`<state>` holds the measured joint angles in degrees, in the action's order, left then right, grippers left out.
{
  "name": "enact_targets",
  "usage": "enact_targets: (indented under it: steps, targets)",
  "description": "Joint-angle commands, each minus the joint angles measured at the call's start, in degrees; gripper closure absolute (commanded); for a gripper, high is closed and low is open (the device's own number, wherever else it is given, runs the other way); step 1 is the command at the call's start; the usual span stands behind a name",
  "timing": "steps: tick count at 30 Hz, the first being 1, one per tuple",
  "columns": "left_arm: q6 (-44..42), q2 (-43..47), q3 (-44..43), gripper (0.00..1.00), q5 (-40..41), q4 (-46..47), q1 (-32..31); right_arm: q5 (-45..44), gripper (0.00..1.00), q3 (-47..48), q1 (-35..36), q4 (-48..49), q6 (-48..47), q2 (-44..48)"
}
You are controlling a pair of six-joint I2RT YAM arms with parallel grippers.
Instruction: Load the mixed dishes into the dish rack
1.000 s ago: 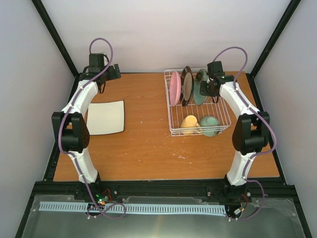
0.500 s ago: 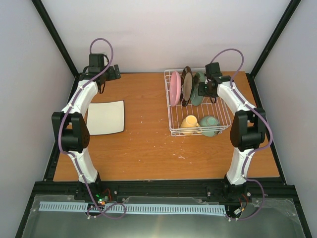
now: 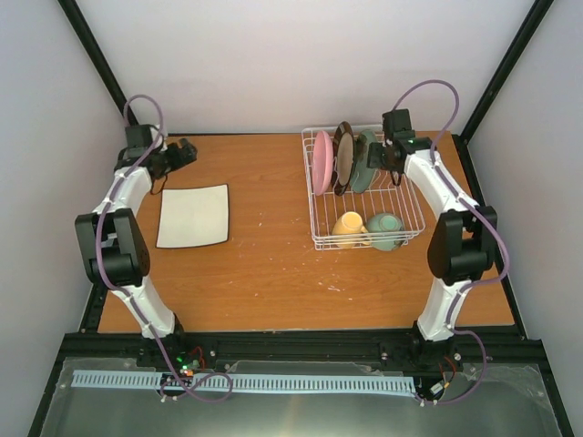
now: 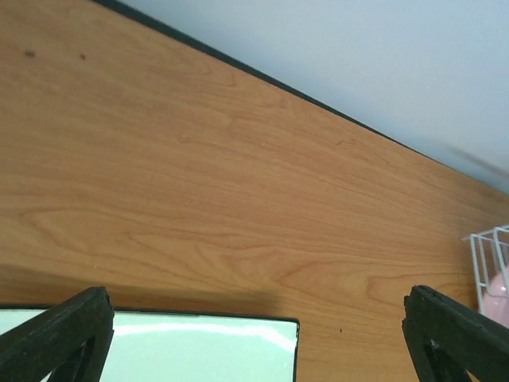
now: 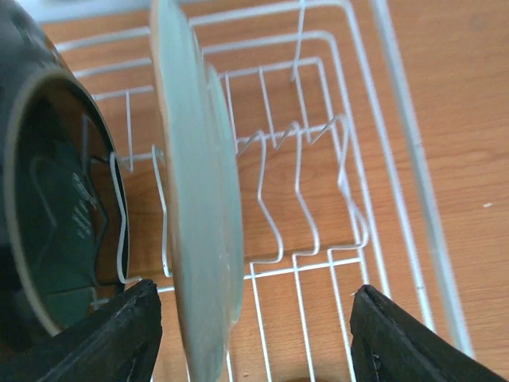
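Observation:
The white wire dish rack (image 3: 316,218) stands at the back right. In its slots stand the pink plate (image 3: 322,162), the dark-rimmed beige plate (image 3: 343,155) and the green plate (image 3: 363,166), all upright. The yellow mug (image 3: 349,226) and mint-green bowl (image 3: 386,228) sit in its near part. My right gripper (image 3: 377,160) is open over the slots. The green plate (image 5: 199,199) stands between its fingers, close to the left finger (image 5: 111,334). The white square plate (image 3: 194,216) lies flat at the left. My left gripper (image 3: 180,152) hovers wide open over its far edge (image 4: 159,350).
Several plate slots (image 5: 310,199) to the right of the green plate hold nothing. The dark-rimmed plate (image 5: 56,199) stands just left of the green one. The back wall runs close behind both grippers. Bare wood lies between the white plate and the rack corner (image 4: 487,255).
My right gripper has opened and let go of the green plate, which stays upright in its slot. My left arm has swung left, toward the white plate's far edge.

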<state>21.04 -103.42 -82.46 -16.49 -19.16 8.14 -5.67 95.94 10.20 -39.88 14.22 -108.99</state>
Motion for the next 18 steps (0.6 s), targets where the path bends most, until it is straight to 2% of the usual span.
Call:
enact_targets:
  steps: [1, 6, 8, 11, 14, 18]
  targets:
    - [2.35, 2.63, 5.12, 0.0, -13.31, 3.7, 4.89, -4.3, 0.34, -1.45, -0.58, 3.47, 0.79, 8.3]
    - [3.78, 3.94, 16.03, 0.05, -26.96, 11.56, 14.37, -3.65, 0.32, -5.54, -2.21, 6.47, 2.18, 14.85]
    - [1.97, 3.03, 17.77, 0.17, -29.92, 11.29, 16.94, -3.08, 0.32, -7.06, -2.97, 7.47, 2.13, 16.11]
    - [-4.74, 0.13, 16.01, 0.43, -30.25, 4.53, 18.59, -1.63, 0.32, -8.23, -3.87, 7.59, 1.76, 16.37]
    - [-11.31, -2.05, 12.32, 0.44, -27.7, -2.07, 18.79, 0.29, 0.32, -8.86, -4.17, 8.02, 1.53, 16.29]
    - [-14.62, -2.36, 10.92, 0.39, -26.03, -4.31, 19.9, 1.78, 0.33, -9.86, -4.22, 9.01, 1.88, 16.05]
